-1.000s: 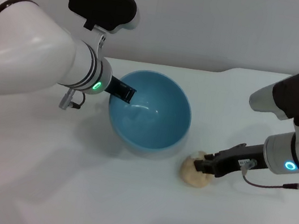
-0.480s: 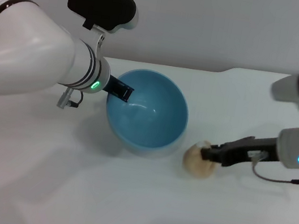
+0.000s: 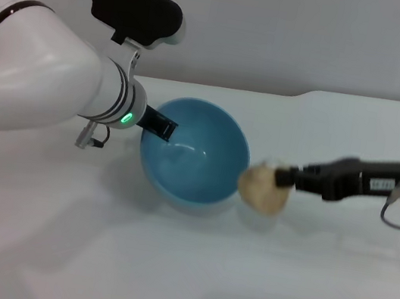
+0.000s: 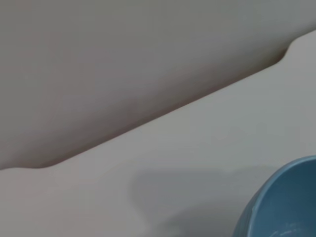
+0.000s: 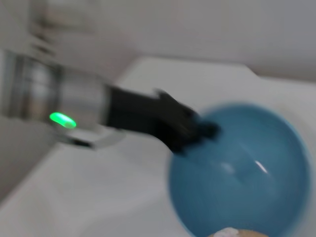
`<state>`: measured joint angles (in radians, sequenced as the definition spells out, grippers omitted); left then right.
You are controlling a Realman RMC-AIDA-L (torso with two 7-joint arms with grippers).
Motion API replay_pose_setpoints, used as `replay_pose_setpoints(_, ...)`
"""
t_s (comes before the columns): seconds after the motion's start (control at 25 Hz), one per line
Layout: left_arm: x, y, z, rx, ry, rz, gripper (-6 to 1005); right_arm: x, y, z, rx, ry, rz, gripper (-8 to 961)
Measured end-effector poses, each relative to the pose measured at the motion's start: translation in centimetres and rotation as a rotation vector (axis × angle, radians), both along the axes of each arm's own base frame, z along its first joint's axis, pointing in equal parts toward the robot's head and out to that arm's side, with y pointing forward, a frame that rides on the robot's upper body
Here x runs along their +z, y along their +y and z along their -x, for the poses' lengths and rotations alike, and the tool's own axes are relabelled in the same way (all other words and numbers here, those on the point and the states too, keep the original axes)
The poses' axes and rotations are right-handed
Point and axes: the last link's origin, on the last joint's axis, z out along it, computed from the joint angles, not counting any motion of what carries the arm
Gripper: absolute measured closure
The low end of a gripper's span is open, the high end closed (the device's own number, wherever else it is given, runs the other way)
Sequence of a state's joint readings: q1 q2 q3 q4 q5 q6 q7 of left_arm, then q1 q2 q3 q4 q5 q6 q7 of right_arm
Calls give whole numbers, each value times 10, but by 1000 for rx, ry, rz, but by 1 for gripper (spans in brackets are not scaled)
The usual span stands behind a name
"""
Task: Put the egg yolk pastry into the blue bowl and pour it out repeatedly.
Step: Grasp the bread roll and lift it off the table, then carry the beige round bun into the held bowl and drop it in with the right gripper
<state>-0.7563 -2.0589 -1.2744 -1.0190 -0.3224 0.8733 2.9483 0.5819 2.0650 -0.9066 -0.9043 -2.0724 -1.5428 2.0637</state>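
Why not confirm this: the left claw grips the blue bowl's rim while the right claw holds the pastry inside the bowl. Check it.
One error: the egg yolk pastry in the right claw is outside the blue bowl, beside its rim, as the head view shows. The left claw does grip the rim.

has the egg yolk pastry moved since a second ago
Yes. Held by the right gripper, the egg yolk pastry has risen off the table to beside the blue bowl rim.

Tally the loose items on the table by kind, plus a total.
Glossy sky-blue round bowl: 1, rim gripped by the left end effector.
Lumpy tan-beige egg yolk pastry ball: 1, held by the right end effector beside the bowl's rim.
Total: 2
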Motion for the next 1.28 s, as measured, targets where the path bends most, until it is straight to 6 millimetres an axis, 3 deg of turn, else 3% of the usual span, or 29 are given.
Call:
replay_pose_setpoints(0.16, -4, -6, -5, -2, 4, 24, 984, 13, 4, 22, 95, 86, -41, 908)
replay_pose_setpoints(0.32, -8, -16, -14, 6, -9, 67, 984, 11, 12, 32, 118, 89, -53, 931)
replay_pose_setpoints(0.76, -10, -32, -40, -35, -61, 114, 983, -21, 18, 28, 91, -4, -22, 942)
replay_pose_setpoints(1.0, -11, -33, -43, -42, -62, 119, 984, -24, 19, 26, 80, -31, -18, 945)
replay_pose_setpoints(1.28, -10, -34, -42, -40, -61, 121, 983, -21, 20, 27, 92, -35, -27, 680)
